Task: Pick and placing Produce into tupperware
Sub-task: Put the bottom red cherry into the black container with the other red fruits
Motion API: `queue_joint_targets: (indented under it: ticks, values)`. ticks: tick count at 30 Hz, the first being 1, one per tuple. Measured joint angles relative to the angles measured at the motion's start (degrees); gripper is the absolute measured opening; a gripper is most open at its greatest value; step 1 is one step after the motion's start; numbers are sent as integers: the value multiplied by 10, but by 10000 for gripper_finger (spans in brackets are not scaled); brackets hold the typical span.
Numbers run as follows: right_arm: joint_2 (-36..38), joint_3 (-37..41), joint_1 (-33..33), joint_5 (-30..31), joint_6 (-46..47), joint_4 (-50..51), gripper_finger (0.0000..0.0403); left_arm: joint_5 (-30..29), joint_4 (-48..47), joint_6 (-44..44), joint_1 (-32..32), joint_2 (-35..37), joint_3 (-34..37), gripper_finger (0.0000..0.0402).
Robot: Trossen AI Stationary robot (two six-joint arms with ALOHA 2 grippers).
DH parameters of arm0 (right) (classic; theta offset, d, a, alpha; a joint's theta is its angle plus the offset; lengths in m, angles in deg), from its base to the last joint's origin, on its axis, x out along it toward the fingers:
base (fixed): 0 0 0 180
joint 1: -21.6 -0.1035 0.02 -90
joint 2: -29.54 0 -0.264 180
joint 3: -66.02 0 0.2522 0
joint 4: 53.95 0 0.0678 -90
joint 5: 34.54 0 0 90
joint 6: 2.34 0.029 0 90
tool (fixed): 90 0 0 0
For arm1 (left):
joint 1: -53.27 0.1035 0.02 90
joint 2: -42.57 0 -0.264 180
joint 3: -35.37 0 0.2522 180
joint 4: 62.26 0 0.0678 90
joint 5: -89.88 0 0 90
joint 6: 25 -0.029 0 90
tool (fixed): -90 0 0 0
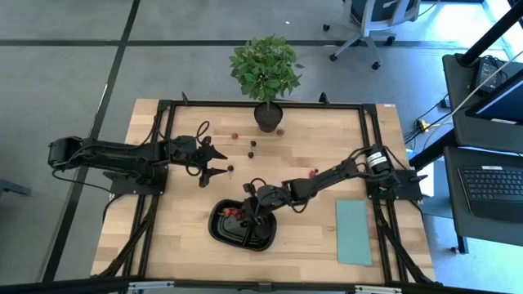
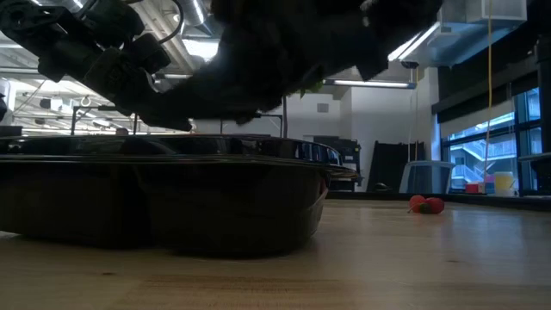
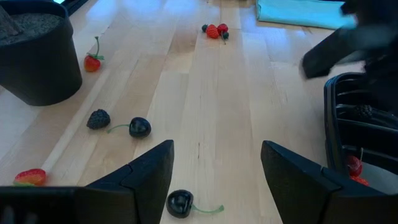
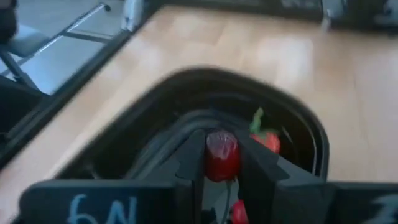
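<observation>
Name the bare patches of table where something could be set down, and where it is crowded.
Bare wood lies between the black tray and the teal sheet, and left of the tray. Crowded: loose fruit near the plant pot and left gripper; right gripper holds a red fruit over the tray.

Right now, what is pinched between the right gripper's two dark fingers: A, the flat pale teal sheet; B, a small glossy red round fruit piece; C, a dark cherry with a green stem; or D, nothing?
B: in the right wrist view the right gripper is shut on a small glossy red round fruit piece, held over the glossy black oval plastic tray.
</observation>
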Motion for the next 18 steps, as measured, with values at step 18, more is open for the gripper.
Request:
queue_joint_targets:
  ticks: [18]
  values:
    - [-27, 0, 0, 0, 29, 4, 78, 0, 0, 2, 0, 0, 0, 236]
